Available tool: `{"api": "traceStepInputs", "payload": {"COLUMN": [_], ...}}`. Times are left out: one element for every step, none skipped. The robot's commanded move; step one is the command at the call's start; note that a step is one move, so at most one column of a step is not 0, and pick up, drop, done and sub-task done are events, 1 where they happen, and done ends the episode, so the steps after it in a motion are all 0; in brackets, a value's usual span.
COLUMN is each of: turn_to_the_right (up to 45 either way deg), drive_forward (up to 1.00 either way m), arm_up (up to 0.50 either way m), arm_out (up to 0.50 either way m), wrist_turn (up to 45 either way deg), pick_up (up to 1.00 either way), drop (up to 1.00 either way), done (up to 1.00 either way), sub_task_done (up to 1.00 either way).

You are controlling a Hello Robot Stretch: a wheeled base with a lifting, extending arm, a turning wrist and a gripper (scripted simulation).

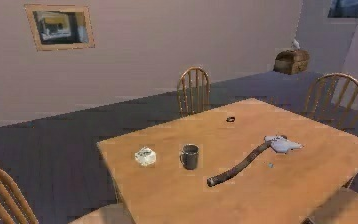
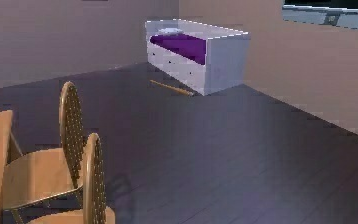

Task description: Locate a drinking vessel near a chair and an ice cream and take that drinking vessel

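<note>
Jaws first: honestly can't tell how the gripper's jaws stand, so I won't call that one.

The drinking vessel is easy though. It's a dark mug (image 1: 190,156) standing upright on the wooden table (image 1: 287,195), a bit toward the table's left side in the forward view. Just beside it on the table is a small whitish lump (image 1: 145,156); could be the ice cream, can't swear to it. Also on the table, on the mug's other side, lies an axe-looking thing (image 1: 249,164) with a dark curved handle and a pale head, plus a tiny dark ring (image 1: 230,119) near the table's far edge.

A spindle-back chair (image 1: 194,90) stands at the table's far side, a second chair (image 1: 336,100) at its far right corner, a third chair (image 1: 7,195) at its near left. A framed picture (image 1: 60,27) hangs on the wall beyond the table.

In the arm side view, a round-backed chair (image 2: 71,120) and a nearer chair back (image 2: 93,180) sit just beside the table's edge. Well away from the table is a white bed (image 2: 212,62) with a purple cover.
</note>
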Motion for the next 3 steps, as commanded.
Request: {"api": "traceStepInputs", "payload": {"turn_to_the_right": [-45.0, -36.0, 15.0], "drive_forward": [0.0, 0.0, 0.0], "arm_up": [0.0, 0.0, 0.0], "arm_out": [0.0, 0.0, 0.0], "wrist_turn": [0.0, 0.0, 0.0], "pick_up": [0.0, 0.0, 0.0], "drop": [0.0, 0.0, 0.0], "done": [0.0, 0.0, 0.0], "sub_task_done": [0.0, 0.0, 0.0]}}
